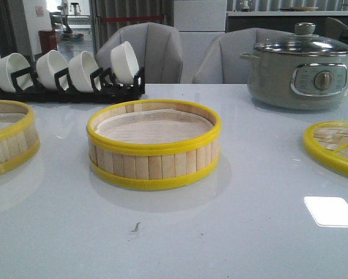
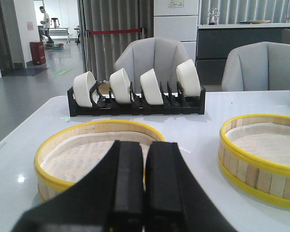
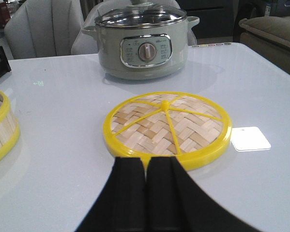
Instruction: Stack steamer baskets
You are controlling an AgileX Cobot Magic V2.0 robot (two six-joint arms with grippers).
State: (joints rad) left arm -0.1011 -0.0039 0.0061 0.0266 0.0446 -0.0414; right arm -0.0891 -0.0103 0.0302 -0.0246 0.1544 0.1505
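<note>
Bamboo baskets are sitting apart, one mid-table (image 1: 153, 145), one far left (image 1: 8, 139), while left gripper (image 2: 145, 193) and right gripper (image 3: 145, 193) are hovering with fingers together, risking nudging a rim unless they open first.

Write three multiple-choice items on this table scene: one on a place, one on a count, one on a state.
1. Where does the woven lid lie?
A. on a basket
B. flat on the table
C. on the electric pot

2. How many white bowls stand in the black rack?
A. two
B. four
C. six

3. How is the left hand?
A. shut, empty
B. wide open
C. gripping a basket

Key: 1 B, lid rests on bare tabletop. 2 B, four show. 3 A, fingers together, left steamer basket untouched beyond.
</note>
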